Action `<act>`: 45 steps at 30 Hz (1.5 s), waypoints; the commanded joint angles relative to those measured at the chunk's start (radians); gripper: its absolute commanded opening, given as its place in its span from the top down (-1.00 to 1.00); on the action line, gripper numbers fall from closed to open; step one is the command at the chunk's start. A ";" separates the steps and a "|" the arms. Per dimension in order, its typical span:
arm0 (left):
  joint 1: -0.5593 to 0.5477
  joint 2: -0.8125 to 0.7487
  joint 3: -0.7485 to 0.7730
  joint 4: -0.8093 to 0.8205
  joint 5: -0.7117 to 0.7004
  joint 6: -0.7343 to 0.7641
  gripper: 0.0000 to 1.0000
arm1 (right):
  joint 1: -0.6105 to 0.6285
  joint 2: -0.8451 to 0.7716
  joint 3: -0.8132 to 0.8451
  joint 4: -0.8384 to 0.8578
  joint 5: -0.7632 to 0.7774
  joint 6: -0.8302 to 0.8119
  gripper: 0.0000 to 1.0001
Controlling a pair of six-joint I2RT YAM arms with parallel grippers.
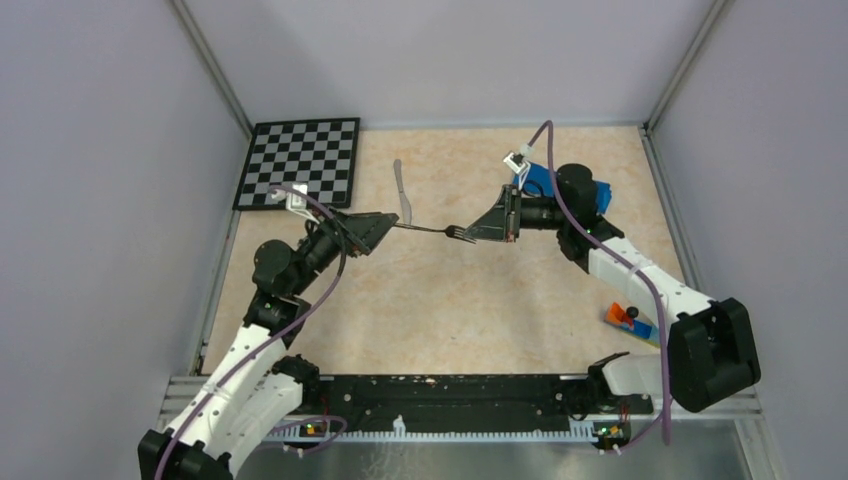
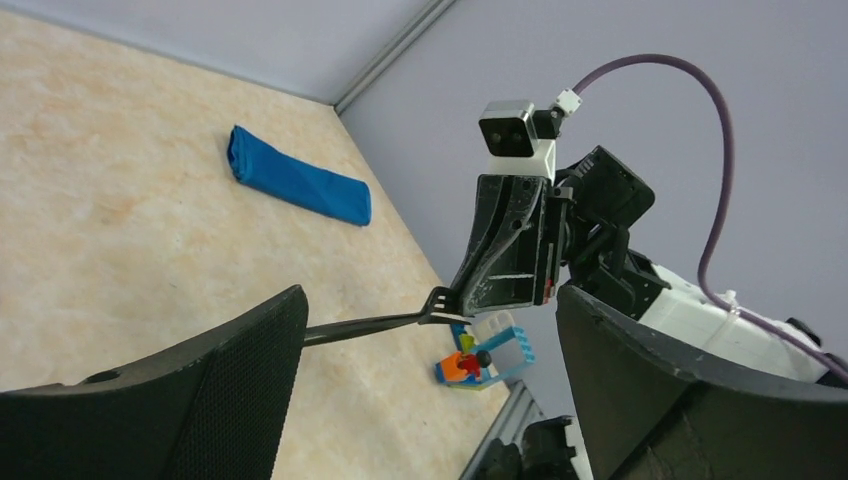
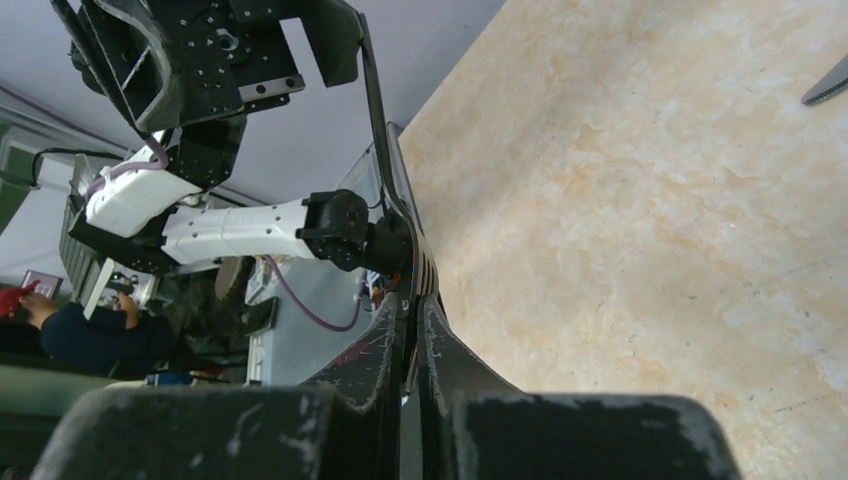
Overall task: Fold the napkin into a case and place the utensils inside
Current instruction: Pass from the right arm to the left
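The right tool (image 1: 471,235) was pressed together on the tine end of the fork (image 1: 425,229), with both fingers meeting on the metal in the right wrist view. The thin dark fork ran roughly level from this grip toward the left and was held clear above the desk (image 1: 450,310). The left tool (image 1: 386,224) stood with its fingers wide apart, and the handle end of the fork lay outside one of them. In the left wrist view the handle passed close along one finger (image 2: 200,390); contact there could not be confirmed. The pale grey knife (image 1: 403,195) lay flat on the desk just beyond the fork, on the far side, apart from both tools. The napkin (image 2: 298,187), folded into a narrow layered blue strip, lay on the desk at the far right. In the top view it was partly hidden behind the right arm. A black-and-white checkerboard (image 1: 300,160) lay at the far left corner of the desk. A small cluster of coloured toy blocks (image 1: 630,320) sat at the near right, beside the right arm's base.
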 commanded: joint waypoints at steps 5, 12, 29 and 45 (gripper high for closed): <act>0.004 -0.077 -0.019 -0.126 -0.025 -0.086 -0.95 | 0.003 -0.048 0.022 -0.029 0.004 -0.065 1.00; 0.005 0.005 0.375 -0.627 0.007 0.488 -0.91 | 0.005 -0.029 0.112 -0.385 -0.013 -0.361 1.00; 0.001 0.353 0.385 -0.932 0.785 0.840 -0.61 | 0.068 -0.021 0.090 -0.340 -0.133 -0.383 1.00; -0.002 0.322 0.350 -0.914 0.760 0.831 1.00 | 0.083 -0.019 0.033 -0.161 -0.047 -0.189 0.18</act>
